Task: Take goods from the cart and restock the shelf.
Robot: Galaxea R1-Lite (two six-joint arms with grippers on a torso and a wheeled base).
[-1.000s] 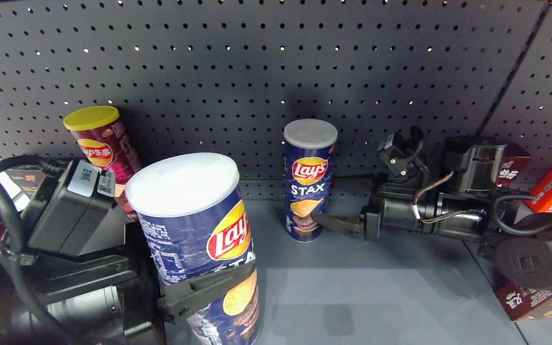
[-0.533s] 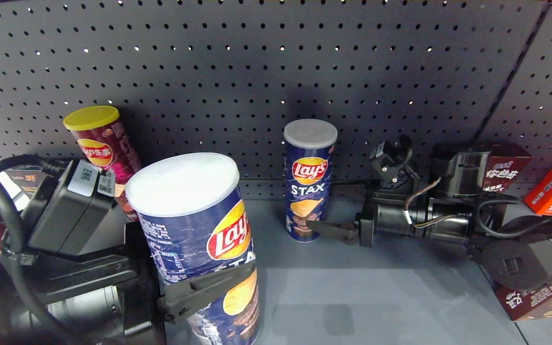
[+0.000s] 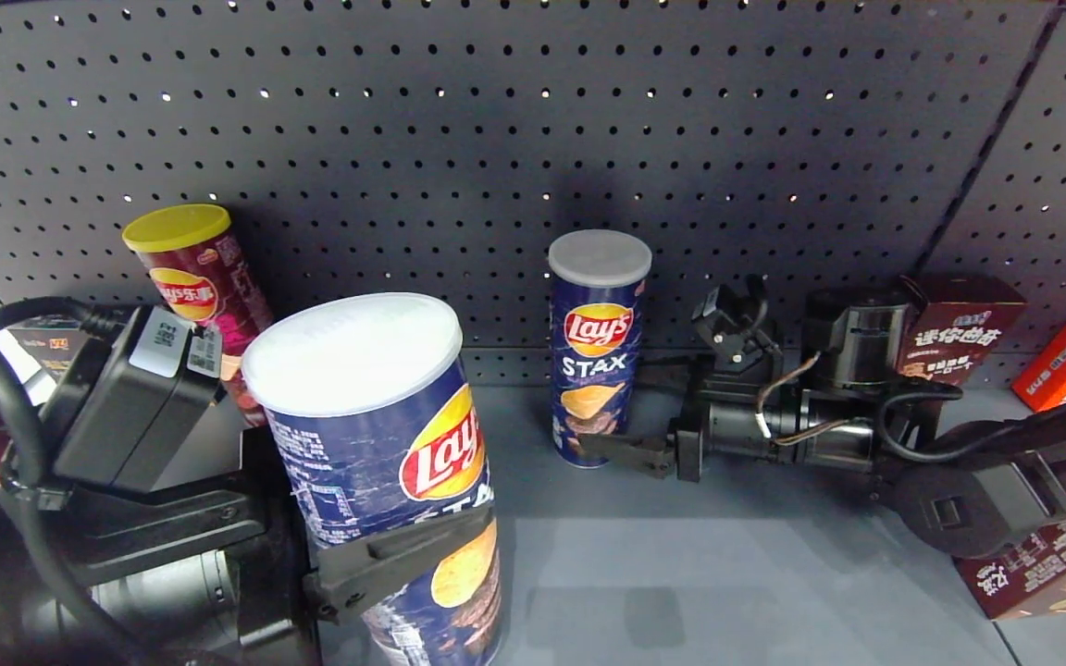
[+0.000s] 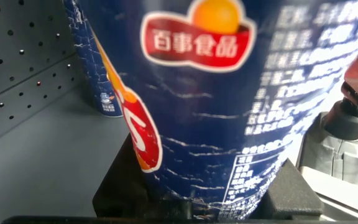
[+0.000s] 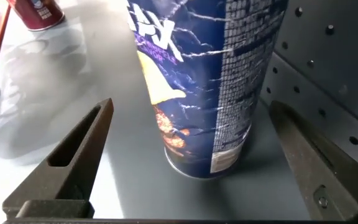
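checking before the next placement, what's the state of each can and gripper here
held blue can: lid on, upright, clamped in the left gripper
left gripper: shut on the held blue can
shelf blue can: lid on, standing upright, not gripped
right gripper: open, straddling the shelf blue can, clear of it on both sides
red can: yellow lid on, standing

Standing upright on the grey metal shelf board, between the right gripper's spread jaws, touching neither: blue cylindrical cardboard chip can. Standing well past their tips: maroon yellow-lidded can. Lying behind them: brown cardboard box.
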